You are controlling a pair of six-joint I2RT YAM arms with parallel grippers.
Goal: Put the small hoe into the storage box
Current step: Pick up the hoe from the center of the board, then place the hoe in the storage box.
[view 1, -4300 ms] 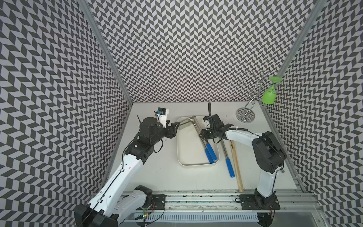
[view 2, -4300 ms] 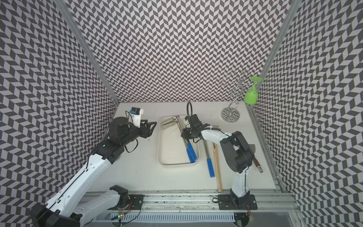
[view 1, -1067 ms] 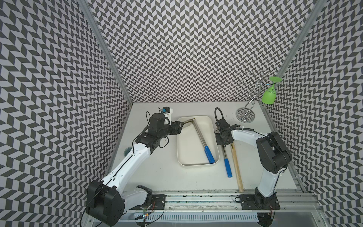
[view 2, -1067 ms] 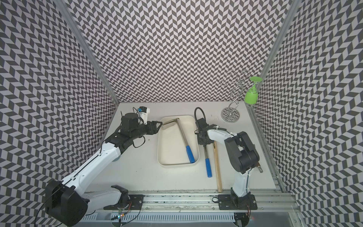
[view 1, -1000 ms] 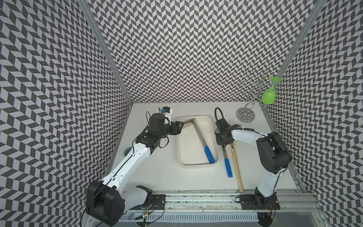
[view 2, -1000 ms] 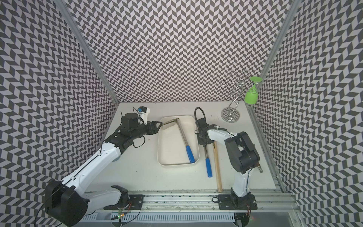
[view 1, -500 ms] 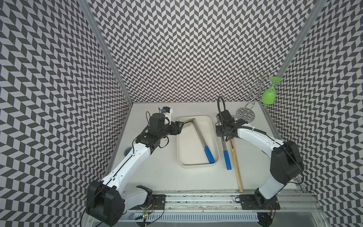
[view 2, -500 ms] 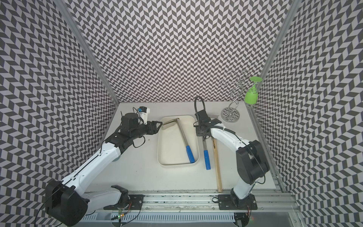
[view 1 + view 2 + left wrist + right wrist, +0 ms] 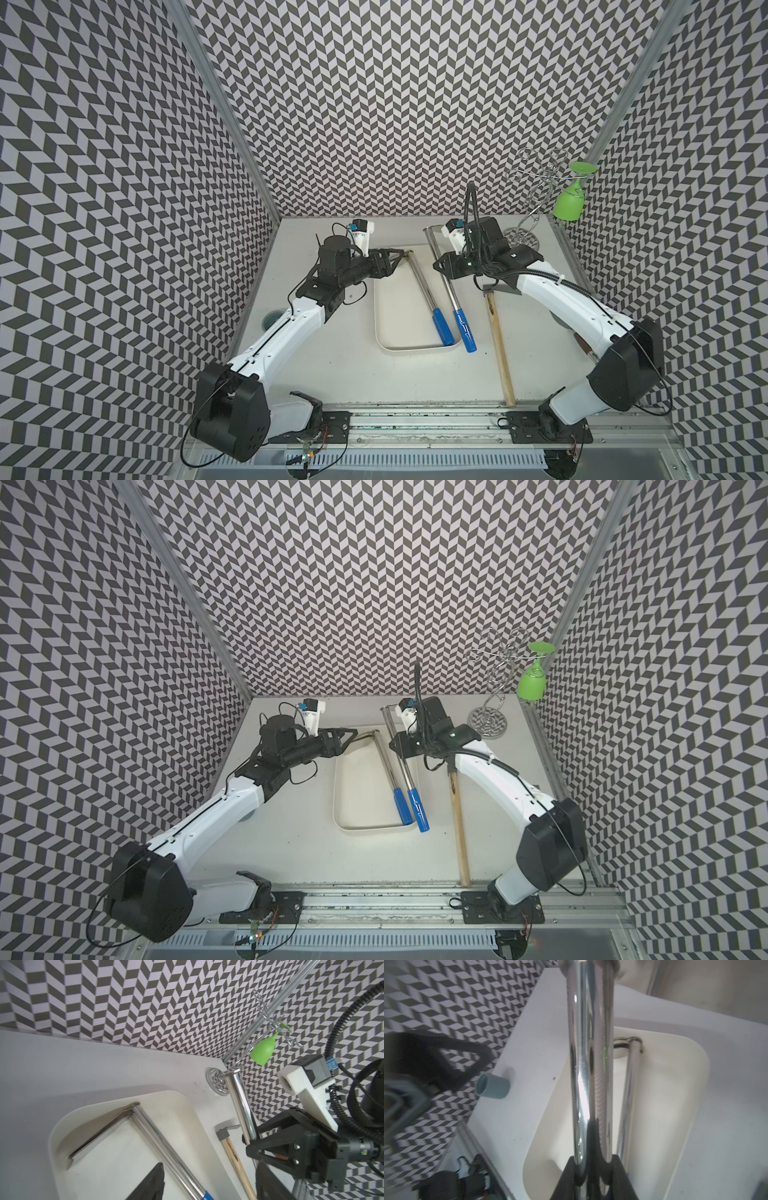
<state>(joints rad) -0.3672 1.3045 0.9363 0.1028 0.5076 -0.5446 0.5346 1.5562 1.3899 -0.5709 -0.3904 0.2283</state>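
Two blue-gripped tools are showing: I am clamping my right jaws shut on the chrome shaft of the small hoe, which is slanting above the storage box rim with its grip at the near corner, while the other tool is lying inside the box. My left jaws are standing apart, holding nothing, beside that tool's head. Dark print on the hammer handle is showing too small to read.
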